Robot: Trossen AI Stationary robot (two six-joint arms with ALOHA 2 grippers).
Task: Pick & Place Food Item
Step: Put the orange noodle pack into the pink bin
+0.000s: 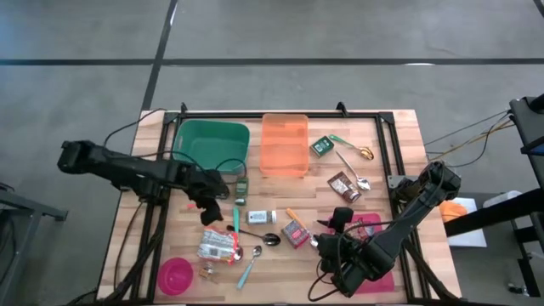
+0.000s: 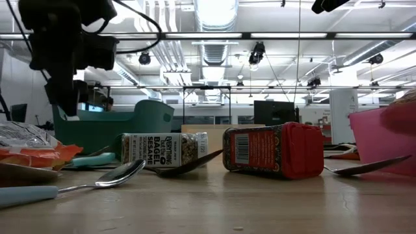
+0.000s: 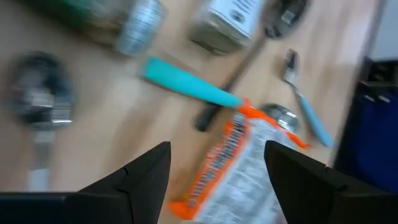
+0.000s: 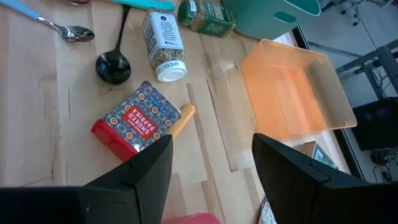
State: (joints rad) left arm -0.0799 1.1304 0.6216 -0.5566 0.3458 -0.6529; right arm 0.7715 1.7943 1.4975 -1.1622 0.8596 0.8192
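Observation:
A white and orange food packet lies flat on the wooden table, near its front left. My left gripper hangs open just above the packet's far end, pointing steeply down, with a finger on either side and clear of it; the low view shows the gripper well above the tabletop. My right gripper waits open above the table's front right, aimed at a red paprika tin and holding nothing.
A green bin and an orange bin stand at the far side. A seasoning jar, green jar, teal-handled utensils, spoons, brown packets and a pink bowl lie scattered around.

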